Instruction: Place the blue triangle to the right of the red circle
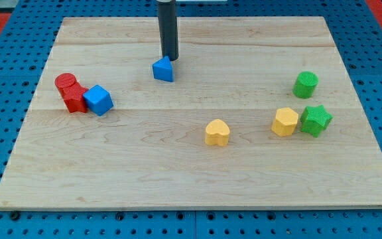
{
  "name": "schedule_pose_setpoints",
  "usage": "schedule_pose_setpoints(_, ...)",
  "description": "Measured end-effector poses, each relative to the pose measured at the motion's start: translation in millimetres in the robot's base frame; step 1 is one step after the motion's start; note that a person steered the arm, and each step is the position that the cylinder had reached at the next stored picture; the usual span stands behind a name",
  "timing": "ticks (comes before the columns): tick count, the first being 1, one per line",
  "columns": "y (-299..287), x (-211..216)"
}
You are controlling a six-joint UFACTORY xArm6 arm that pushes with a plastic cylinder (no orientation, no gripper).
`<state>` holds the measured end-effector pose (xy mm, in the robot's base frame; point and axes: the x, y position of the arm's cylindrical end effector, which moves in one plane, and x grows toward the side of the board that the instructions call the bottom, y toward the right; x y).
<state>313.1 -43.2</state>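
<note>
The blue triangle (164, 69) lies on the wooden board, upper middle. My tip (170, 58) stands right behind it, at its top right edge, touching or nearly touching. The red circle (65, 82) is at the view's left. A second red block (75, 97), its shape unclear, sits against the circle on its lower right. A blue cube (98, 100) sits against that red block on its right. The blue triangle is well to the right of the red circle and slightly higher in the view.
A yellow heart (217, 133) lies at centre. A yellow hexagon (285, 122) sits next to a green star (316, 120) at the right, with a green cylinder (305, 85) above them. The wooden board (191, 179) rests on a blue pegboard.
</note>
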Motion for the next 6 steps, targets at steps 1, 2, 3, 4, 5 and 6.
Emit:
schedule_pose_setpoints(1,-3.7,9.6)
schedule_pose_setpoints(2,-15.6,29.9)
schedule_pose_setpoints(3,-3.3,32.8)
schedule_pose_setpoints(4,23.0,33.3)
schedule_pose_setpoints(5,27.3,33.4)
schedule_pose_setpoints(6,22.2,43.0)
